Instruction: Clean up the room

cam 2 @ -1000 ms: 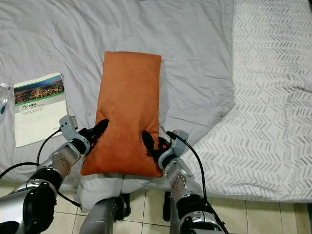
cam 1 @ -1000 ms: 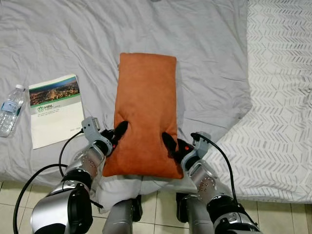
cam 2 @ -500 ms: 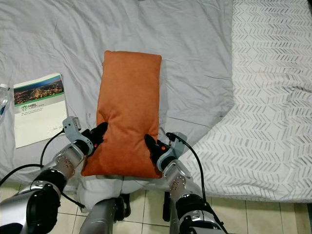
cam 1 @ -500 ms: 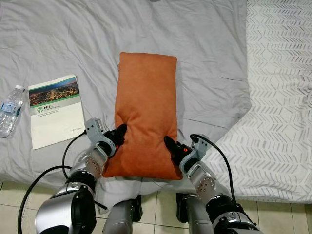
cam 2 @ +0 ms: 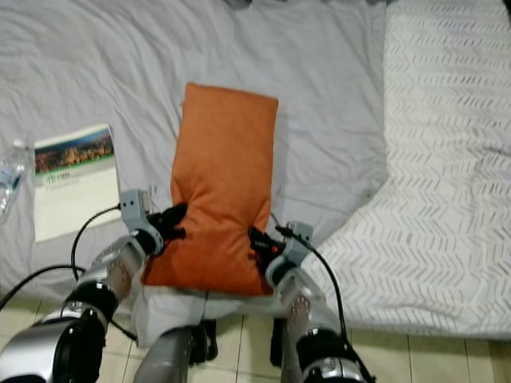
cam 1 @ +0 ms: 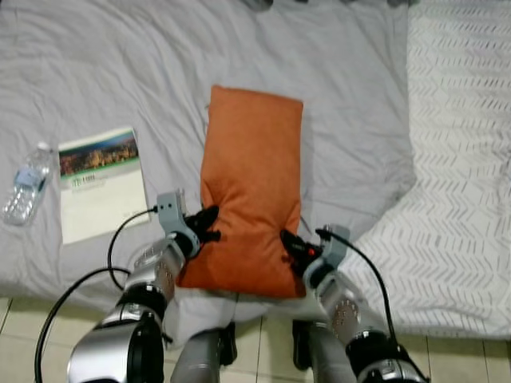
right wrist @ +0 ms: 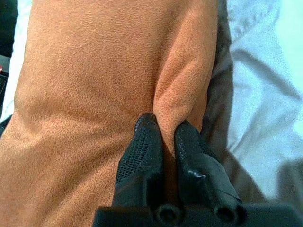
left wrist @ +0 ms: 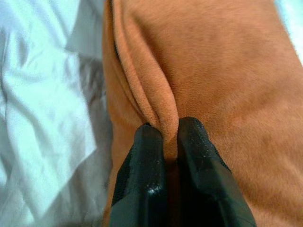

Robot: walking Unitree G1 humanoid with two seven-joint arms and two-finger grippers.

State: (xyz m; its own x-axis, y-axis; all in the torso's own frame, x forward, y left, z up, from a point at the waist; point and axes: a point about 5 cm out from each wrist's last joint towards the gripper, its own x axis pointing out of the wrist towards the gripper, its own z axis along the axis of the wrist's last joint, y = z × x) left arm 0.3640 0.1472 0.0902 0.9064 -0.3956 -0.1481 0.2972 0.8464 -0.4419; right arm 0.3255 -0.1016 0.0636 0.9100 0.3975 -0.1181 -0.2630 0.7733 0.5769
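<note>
An orange pillow (cam 1: 249, 187) lies lengthwise on the grey bedsheet (cam 1: 120, 72), its near end at the bed's front edge. My left gripper (cam 1: 209, 223) is shut on a pinched fold of the pillow's left edge (left wrist: 163, 118). My right gripper (cam 1: 289, 242) is shut on a fold of its right edge (right wrist: 177, 101). Both pinch the fabric near the pillow's near corners. A booklet (cam 1: 102, 183) and a clear water bottle (cam 1: 25, 183) lie on the sheet to the left.
A white patterned blanket (cam 1: 455, 159) covers the bed's right side. Tiled floor (cam 1: 24, 335) shows below the bed edge, by my legs. Dark objects (cam 1: 263, 4) sit at the far edge of the bed.
Both grippers have closed on folds at the pillow's side edges. The pillow's near end is now narrowed and bunched. The camera has shifted slightly.
</note>
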